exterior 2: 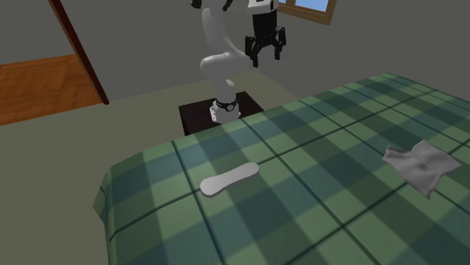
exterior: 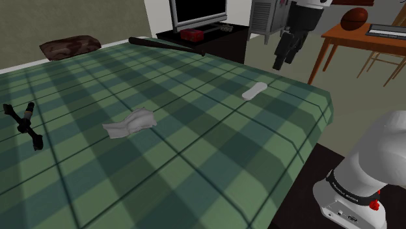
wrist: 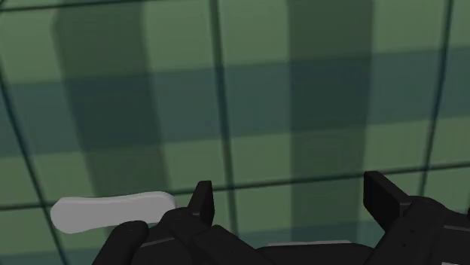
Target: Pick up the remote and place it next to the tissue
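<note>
**Item 1.** One flat, elongated white remote (exterior: 254,91) (exterior 2: 230,178) (wrist: 113,212) with rounded ends and a plain smooth face. It lies flat near the bed's corner, at the shoulder view's far right, well apart from the tissue.

**Item 2.** One crumpled whitish-grey tissue (exterior: 132,122) (exterior 2: 419,166), creased, lying mid-cover.

**Item 3.** One all-black two-finger gripper (exterior: 283,60) (exterior 2: 267,54) (wrist: 290,188), high over the cover. Its jaws are spread with nothing between them (the remote lies outside the gap, beside one finger).

**Surface.** A green plaid cloth bedcover (exterior: 195,149) crossed by dark lines.

**Room.** One mottled brown pillow (exterior: 70,45), one dark screen (exterior: 198,12) and one wooden side table (exterior: 345,38), all on the far side.
</note>
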### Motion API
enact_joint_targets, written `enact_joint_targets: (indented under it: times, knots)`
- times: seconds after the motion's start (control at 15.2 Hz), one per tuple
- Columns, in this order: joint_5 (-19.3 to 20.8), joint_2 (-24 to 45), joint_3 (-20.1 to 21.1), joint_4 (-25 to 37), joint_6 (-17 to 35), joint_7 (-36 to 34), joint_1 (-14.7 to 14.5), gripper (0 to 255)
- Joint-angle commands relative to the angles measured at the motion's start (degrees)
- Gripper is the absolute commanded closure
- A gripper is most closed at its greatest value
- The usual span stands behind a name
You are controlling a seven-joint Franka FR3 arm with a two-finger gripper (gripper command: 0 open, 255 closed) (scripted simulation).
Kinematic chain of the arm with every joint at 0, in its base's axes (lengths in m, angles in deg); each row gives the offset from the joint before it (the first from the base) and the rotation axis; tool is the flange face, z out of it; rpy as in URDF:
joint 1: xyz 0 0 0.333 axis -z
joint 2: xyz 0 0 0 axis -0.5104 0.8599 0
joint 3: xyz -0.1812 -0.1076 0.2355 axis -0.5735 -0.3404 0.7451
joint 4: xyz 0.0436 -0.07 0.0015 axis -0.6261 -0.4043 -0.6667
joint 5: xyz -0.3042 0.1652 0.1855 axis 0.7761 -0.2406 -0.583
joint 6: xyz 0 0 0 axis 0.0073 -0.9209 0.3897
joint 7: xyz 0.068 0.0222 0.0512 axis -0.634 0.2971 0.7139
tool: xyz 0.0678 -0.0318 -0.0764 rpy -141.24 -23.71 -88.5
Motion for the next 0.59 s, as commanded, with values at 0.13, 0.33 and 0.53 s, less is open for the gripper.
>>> enact_joint_targets:
  times: [0.13,0.33,0.53]
  knots:
    - [2.02,-0.05,-2.85,-2.34,1.60,6.87,-0.84,0]
    - [5.22,0.90,-7.27,-4.98,4.31,17.10,-2.03,0]
    - [8.36,3.12,-11.73,-6.54,7.42,27.29,-3.15,0]
